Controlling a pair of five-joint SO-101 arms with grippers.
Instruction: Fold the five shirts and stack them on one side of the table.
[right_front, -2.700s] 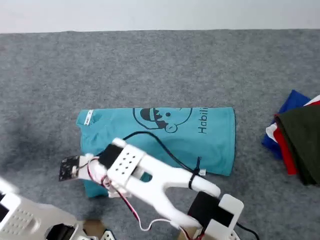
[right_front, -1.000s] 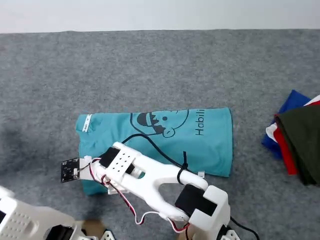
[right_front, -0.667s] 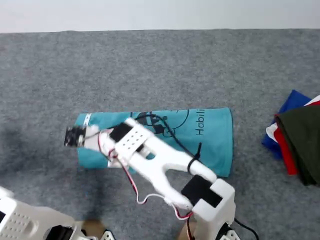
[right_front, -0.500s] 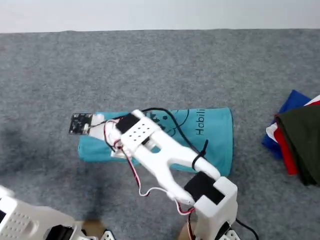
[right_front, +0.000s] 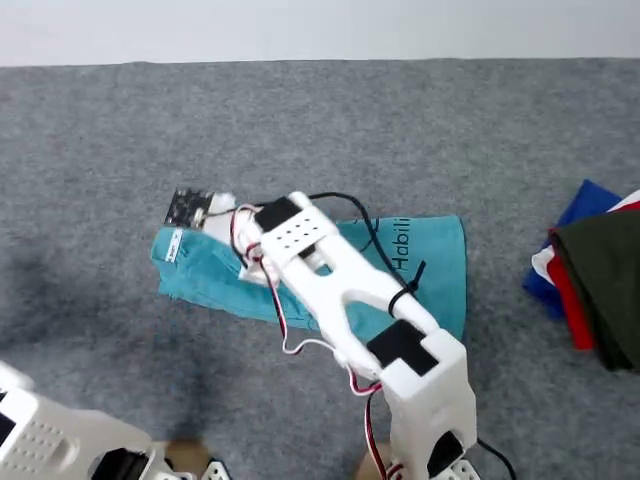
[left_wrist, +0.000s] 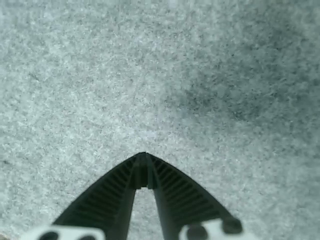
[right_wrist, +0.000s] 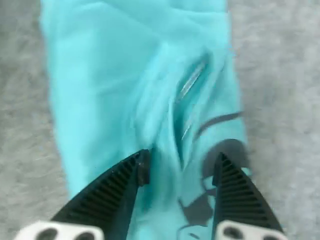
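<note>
Saw teal shirt (right_front: 445, 280) rumpled mid-table, partly hidden under right arm (right_front: 340, 290); right gripper (right_wrist: 180, 162) over it, fingers apart, cloth between. Found stacked shirts (right_front: 600, 290) well apart. Noted left gripper (left_wrist: 145, 159) pinched together above grey felt (right_front: 400, 130); white wall (right_front: 300, 30) behind.

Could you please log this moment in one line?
right gripper open over teal shirt; left gripper shut above mat; shirt stack at table edge

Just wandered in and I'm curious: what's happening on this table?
The right gripper is over a teal shirt lying partly folded on the grey table, jaws apart with cloth between them. The left gripper rests shut above bare table. A stack of shirts sits at one edge.
</note>
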